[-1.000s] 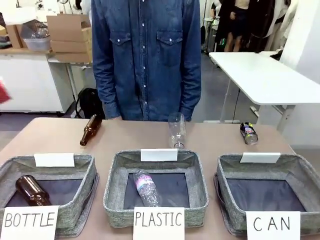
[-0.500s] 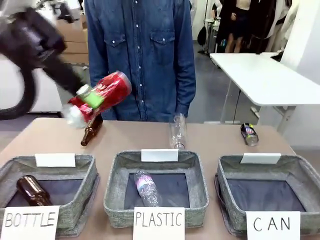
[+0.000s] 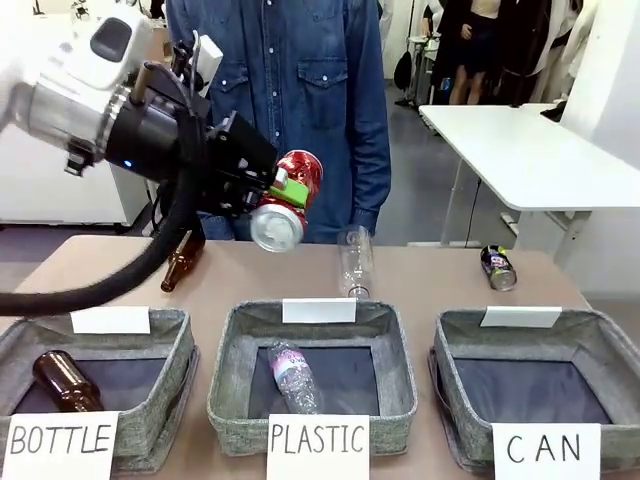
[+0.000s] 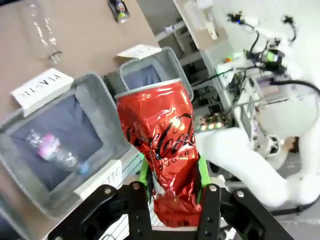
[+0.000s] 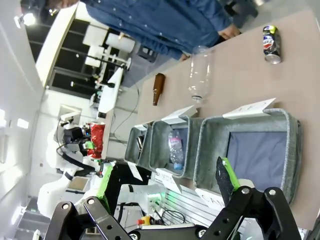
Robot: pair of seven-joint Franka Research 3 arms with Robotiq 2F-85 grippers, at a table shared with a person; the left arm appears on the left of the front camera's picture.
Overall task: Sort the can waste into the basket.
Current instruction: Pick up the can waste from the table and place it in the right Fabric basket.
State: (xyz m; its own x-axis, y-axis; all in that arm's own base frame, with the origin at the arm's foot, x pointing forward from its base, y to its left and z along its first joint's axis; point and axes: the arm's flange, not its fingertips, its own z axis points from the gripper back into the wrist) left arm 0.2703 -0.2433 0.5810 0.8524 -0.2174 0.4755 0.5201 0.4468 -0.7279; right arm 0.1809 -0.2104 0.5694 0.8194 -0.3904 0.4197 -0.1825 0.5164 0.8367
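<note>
My left gripper (image 3: 289,192) is shut on the shiny red can (image 3: 288,203) and holds it in the air, tilted, above the table's middle left in front of the person. In the left wrist view the dented red can (image 4: 162,145) stands between the green pads (image 4: 144,170). The dark printed can (image 3: 497,267) lies on the table at the far right, behind the grey CAN basket (image 3: 447,345), whose dark floor is bare. My right gripper (image 5: 165,177) is open with nothing between its fingers, high up on the near side of the CAN basket (image 5: 291,150).
The PLASTIC basket (image 3: 228,380) holds a clear bottle; the BOTTLE basket (image 3: 165,385) holds a brown one. A brown bottle (image 3: 181,260) and a clear plastic bottle (image 3: 353,262) lie on the far side of the table. A person in a denim shirt (image 3: 290,100) stands there.
The left arm came in from the left with the red can and carried it to the right and slightly lower, from over the BOTTLE side toward the middle. The table's objects stayed put.
</note>
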